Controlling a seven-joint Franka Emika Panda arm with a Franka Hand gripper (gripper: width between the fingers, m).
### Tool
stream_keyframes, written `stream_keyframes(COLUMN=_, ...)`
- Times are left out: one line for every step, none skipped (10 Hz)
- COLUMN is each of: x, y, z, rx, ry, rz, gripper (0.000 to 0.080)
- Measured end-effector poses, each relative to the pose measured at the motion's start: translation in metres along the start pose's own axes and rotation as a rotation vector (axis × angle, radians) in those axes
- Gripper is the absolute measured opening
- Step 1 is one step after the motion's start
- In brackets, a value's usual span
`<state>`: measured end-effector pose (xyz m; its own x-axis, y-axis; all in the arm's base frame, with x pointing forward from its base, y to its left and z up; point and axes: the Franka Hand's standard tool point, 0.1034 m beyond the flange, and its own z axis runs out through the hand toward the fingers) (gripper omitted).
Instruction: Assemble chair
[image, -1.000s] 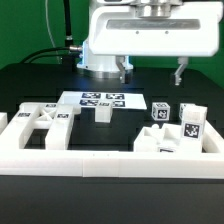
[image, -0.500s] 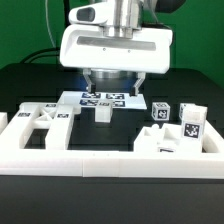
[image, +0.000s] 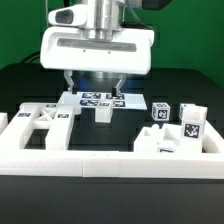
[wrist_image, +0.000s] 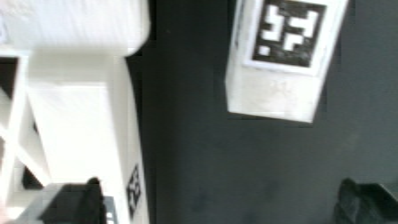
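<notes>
Overhead, in the upper middle of the exterior view, the arm's two fingers (image: 68, 83) hang wide apart with nothing between them, above the marker board (image: 100, 99) on the black table (image: 25, 90). The chair is in loose parts. One cut-out panel (image: 40, 122) lies at the exterior view's left and one short bar (image: 102, 114) stands just in front of the marker board. A small cube (image: 160, 112) and a second cube (image: 190, 122) sit at the right, and one more tagged block (image: 165, 142) lies at the lower right against the long white border wall (image: 90, 160). In the wrist view one panel (wrist_image: 71, 110) and one tagged bar (wrist_image: 281, 60) lie apart on dark table. Both fingers (wrist_image: 75, 203) show, with the gap between them bare.
</notes>
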<state>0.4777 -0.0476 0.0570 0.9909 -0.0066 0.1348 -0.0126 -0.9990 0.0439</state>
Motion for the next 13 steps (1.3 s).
stream_keyframes(x=0.001, y=-0.005, z=0.0, rx=0.0, ry=0.005, rz=-0.012, gripper=0.0649)
stream_keyframes(x=0.0, y=-0.005, z=0.001, rx=0.001, ry=0.001, rz=-0.012, gripper=0.0649)
stream_keyframes(x=-0.006, y=-0.01, z=0.003, rx=0.027, ry=-0.075, rz=-0.003, gripper=0.0649)
stream_keyframes(x=-0.007, y=-0.014, z=0.003, rx=0.063, ry=-0.175, rz=0.027, gripper=0.0649)
stream_keyframes(x=-0.004, y=-0.009, z=0.005, rx=0.081, ry=-0.23, rz=0.052, gripper=0.0649)
stream_keyframes(x=-0.004, y=-0.013, z=0.007, rx=0.099, ry=-0.287, rz=0.051, gripper=0.0649)
stream_keyframes(x=-0.008, y=-0.018, z=0.006, rx=0.117, ry=-0.369, rz=0.045, gripper=0.0649)
stream_keyframes(x=-0.007, y=-0.019, z=0.006, rx=0.13, ry=-0.434, rz=0.04, gripper=0.0649)
stream_keyframes(x=-0.008, y=-0.019, z=0.008, rx=0.131, ry=-0.483, rz=0.043, gripper=0.0649)
stream_keyframes(x=-0.016, y=-0.016, z=0.008, rx=0.106, ry=-0.625, rz=0.043, gripper=0.0649)
stream_keyframes(x=-0.012, y=-0.017, z=0.01, rx=0.11, ry=-0.679, rz=0.039, gripper=0.0649)
stream_keyframes(x=-0.017, y=-0.018, z=0.009, rx=0.118, ry=-0.75, rz=0.037, gripper=0.0649)
stream_keyframes(x=-0.022, y=-0.019, z=0.008, rx=0.13, ry=-0.862, rz=0.038, gripper=0.0649)
